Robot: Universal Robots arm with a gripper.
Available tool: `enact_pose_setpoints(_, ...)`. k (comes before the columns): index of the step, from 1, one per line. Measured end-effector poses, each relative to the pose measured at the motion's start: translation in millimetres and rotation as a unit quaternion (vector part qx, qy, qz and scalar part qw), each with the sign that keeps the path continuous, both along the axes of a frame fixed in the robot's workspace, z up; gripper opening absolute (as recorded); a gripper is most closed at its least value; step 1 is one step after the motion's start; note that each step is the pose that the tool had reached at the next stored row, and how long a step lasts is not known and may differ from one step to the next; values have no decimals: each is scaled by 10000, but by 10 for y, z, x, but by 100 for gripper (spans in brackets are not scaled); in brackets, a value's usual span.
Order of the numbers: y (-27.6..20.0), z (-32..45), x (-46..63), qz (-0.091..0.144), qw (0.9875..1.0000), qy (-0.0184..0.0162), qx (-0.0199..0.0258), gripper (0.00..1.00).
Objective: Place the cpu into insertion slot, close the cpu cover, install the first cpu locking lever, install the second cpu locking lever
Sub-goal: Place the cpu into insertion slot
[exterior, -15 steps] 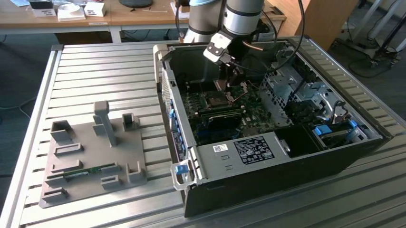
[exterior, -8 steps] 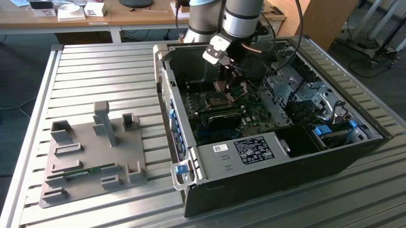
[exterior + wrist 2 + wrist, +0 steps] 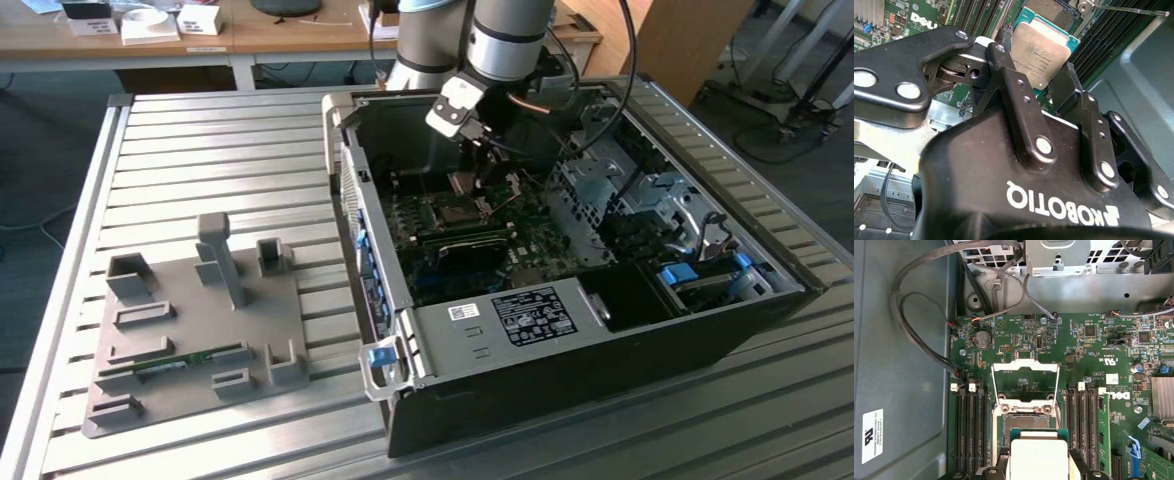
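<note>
My gripper [image 3: 481, 178] hangs inside the open computer case, shut on the cpu [image 3: 1040, 47], a flat square chip with a dull silver top on a green edge. In both wrist views the chip sits between the black fingers [image 3: 1006, 75], and the cpu [image 3: 1038, 457] is held just above and to one side of the insertion slot [image 3: 1026, 415], apart from it. The slot is bare, its dark contact field showing. Its cpu cover [image 3: 1025, 382] stands swung up and open. The insertion slot [image 3: 451, 213] lies on the green motherboard below the gripper. A thin metal lever [image 3: 1124, 9] sticks out beside the slot.
Long black memory slots [image 3: 971, 425] flank the socket on both sides. Black cables [image 3: 919, 335] loop along the case wall [image 3: 899, 370]. A grey drive cage [image 3: 627, 200] fills the case toward the exterior view's right. A grey fixture plate [image 3: 200, 340] lies on the slatted table.
</note>
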State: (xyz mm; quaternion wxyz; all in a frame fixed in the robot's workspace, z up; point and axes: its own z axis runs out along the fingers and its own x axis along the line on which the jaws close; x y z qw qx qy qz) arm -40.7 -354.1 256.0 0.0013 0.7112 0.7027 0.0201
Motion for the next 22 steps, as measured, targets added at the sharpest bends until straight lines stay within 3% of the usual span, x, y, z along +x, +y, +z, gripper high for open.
enact_pose_setpoints(5, 1, -28, 1, 0, 10000, 0, 1, 54)
enact_pose_setpoints(11, 35, -69, 0, 0, 10000, 0, 0, 54)
enact_pose_setpoints(18, 50, -170, 0, 0, 10000, 0, -2, 54)
enact_pose_setpoints(22, 50, -172, -2, -1, 10000, 0, -3, 54)
